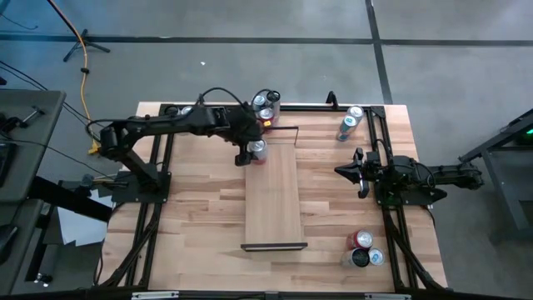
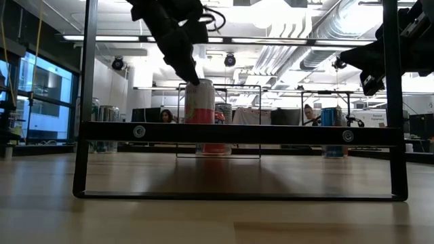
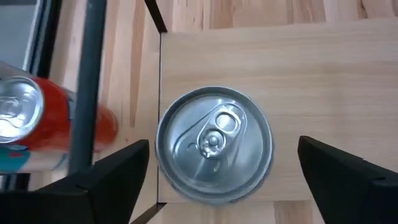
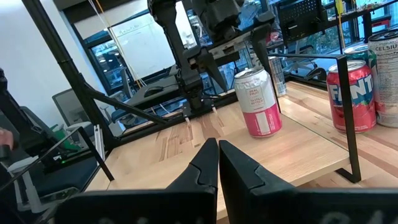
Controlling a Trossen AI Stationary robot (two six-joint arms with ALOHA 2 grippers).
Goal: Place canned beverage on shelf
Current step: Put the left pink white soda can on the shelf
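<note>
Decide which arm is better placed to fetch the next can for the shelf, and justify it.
Probably left: the left gripper is open above the can just set on the shelf, close to the can cluster. The right gripper is shut and waiting.

A pink-and-white can (image 4: 258,102) with a silver top stands on the pale wooden shelf (image 1: 273,196); a red can (image 4: 349,94) stands nearby.

overhead, table-level, two wrist views (close)

Dark jointed arms, black cables, wedge-shaped jaws.
</note>
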